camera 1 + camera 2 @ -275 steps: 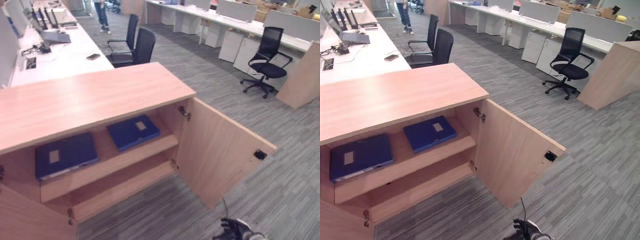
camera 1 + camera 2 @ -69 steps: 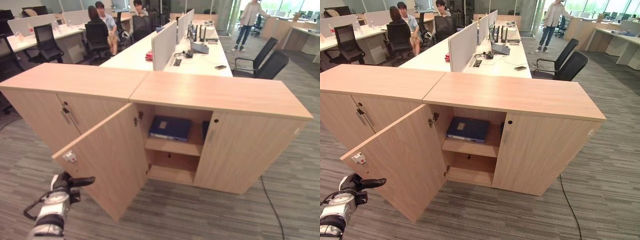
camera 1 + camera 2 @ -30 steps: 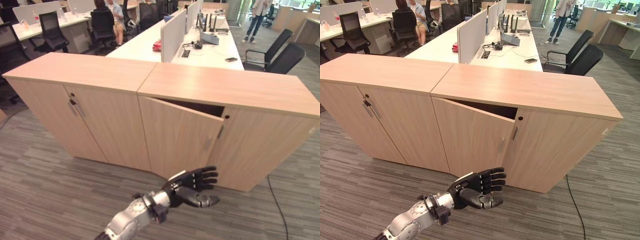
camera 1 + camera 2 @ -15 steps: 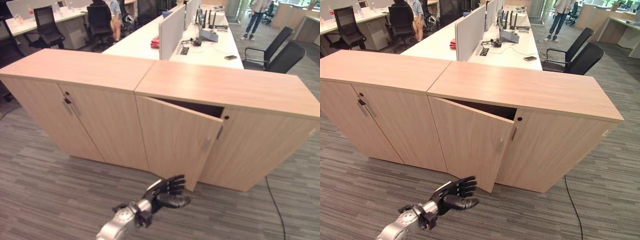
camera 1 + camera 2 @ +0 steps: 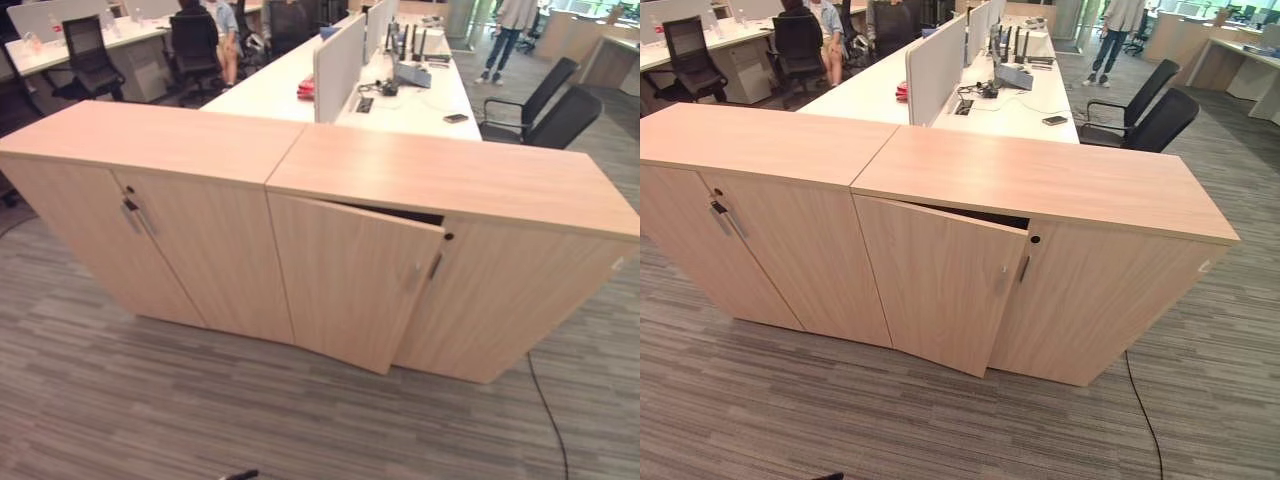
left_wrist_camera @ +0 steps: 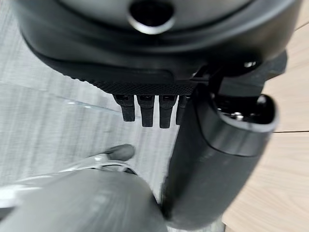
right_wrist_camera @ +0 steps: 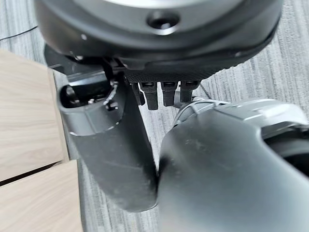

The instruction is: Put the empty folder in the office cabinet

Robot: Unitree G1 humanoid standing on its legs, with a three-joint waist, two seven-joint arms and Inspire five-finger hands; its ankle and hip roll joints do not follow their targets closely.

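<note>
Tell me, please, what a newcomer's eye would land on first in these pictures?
Probably the cabinet door left slightly ajar in the middle of the long wooden office cabinet, a dark gap showing along its top edge. Behind it, the white desks with dividers, black chairs and people draw the eye next. Both hands, left and right, hang open over the carpet.

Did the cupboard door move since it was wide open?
Yes. The cabinet door has swung in toward the cabinet, leaving a narrow gap at its free edge beside the closed right door.
</note>
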